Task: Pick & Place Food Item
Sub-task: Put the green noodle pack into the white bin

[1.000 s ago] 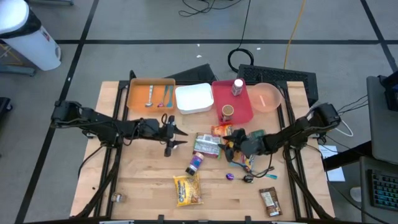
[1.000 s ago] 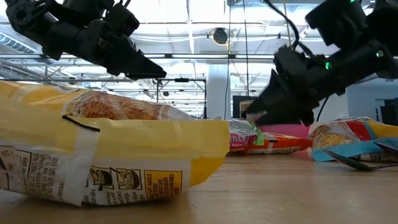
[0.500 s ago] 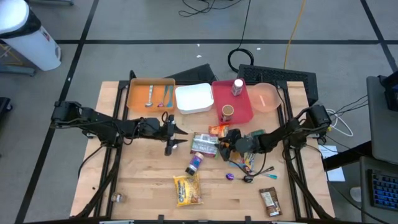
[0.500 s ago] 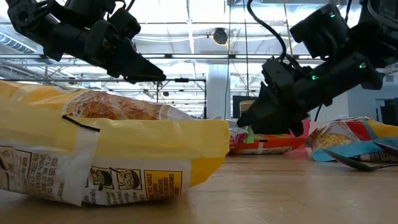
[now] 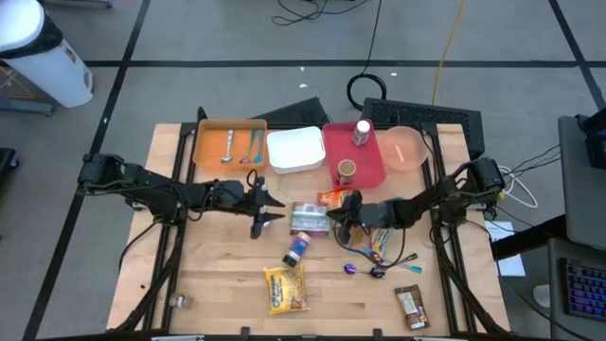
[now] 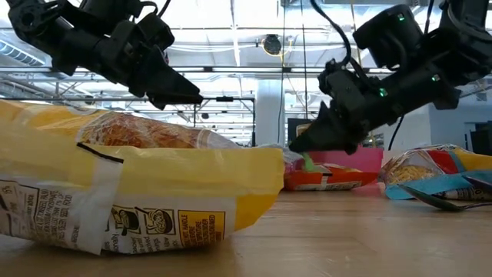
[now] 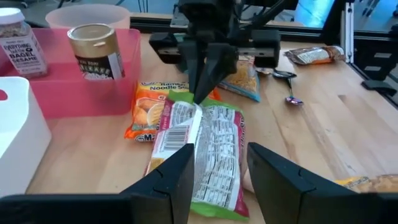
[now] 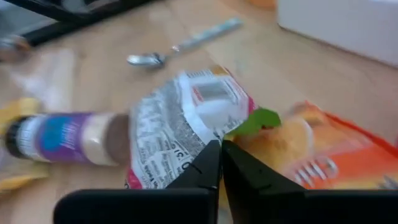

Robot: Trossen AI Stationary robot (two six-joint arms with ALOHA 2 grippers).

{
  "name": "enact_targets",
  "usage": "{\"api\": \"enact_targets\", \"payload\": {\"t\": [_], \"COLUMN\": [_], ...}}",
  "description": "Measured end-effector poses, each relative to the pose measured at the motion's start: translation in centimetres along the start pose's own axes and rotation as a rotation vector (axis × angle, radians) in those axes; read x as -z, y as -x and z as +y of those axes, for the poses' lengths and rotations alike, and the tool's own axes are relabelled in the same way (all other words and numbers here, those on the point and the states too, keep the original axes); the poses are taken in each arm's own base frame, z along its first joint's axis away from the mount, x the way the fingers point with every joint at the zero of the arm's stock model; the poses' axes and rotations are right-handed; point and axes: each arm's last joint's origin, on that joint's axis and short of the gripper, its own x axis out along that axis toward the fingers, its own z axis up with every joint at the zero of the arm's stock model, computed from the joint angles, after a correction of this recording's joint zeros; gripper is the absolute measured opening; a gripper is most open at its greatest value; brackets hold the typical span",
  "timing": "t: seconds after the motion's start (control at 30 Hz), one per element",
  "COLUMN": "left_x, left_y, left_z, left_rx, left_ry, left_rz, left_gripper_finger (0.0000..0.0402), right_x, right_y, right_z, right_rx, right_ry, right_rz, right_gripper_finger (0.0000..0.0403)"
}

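Potentially, the thin pinch on the packet's corner slips during lifting, dropping it. Right end effector (image 5: 333, 220) is fully closed on the edge of the green-and-white noodle packet (image 5: 310, 219), which lies on the counter (image 5: 218, 284) directly ahead. Left end effector (image 5: 268, 210) hovers part-open, empty.

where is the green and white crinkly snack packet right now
In the high view the green and white crinkly snack packet lies near the table's middle, beside the orange noodle packet, with the right gripper shut on its edge.
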Motion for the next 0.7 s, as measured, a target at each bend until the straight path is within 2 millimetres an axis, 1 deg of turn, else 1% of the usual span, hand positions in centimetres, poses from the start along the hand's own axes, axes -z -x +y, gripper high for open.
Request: {"api": "enact_targets", "payload": {"t": [0.1,0.23,0.33,0.53,0.63,0.7], "left_x": [0.0,0.0,0.1,0.0,-0.7,-1.4], "left_y": [0.0,0.0,0.0,0.0,-0.2,-0.3], "left_z": [-0.4,-0.7,-0.9,-0.9,-1.0,-1.2], "left_rx": [0.016,0.031,0.037,0.037,0.038,0.046], "left_ry": [-0.008,-0.054,-0.080,-0.110,-0.098,-0.102], "left_rz": [0.001,0.001,0.001,-0.002,-0.020,-0.042], "left_gripper_finger": [0.0157,0.0157,0.0157,0.0157,0.0157,0.0157], "right_x": [-0.7,-2.5,-4.1,-7.3,-8.3,-8.6], "right_y": [-0.1,0.5,1.7,4.2,5.2,5.5], "right_z": [-0.2,-0.6,-0.7,-0.1,0.1,0.1], "right_rx": [-0.056,-0.083,-0.079,-0.085,-0.093,-0.095], "right_ry": [0.037,0.083,0.149,0.259,0.276,0.286], "right_rz": [-0.023,-0.059,-0.095,-0.147,-0.187,-0.205], "right_gripper_finger": [0.0003,0.0001,0.0001,0.0000,0.0000,0.0000]}}
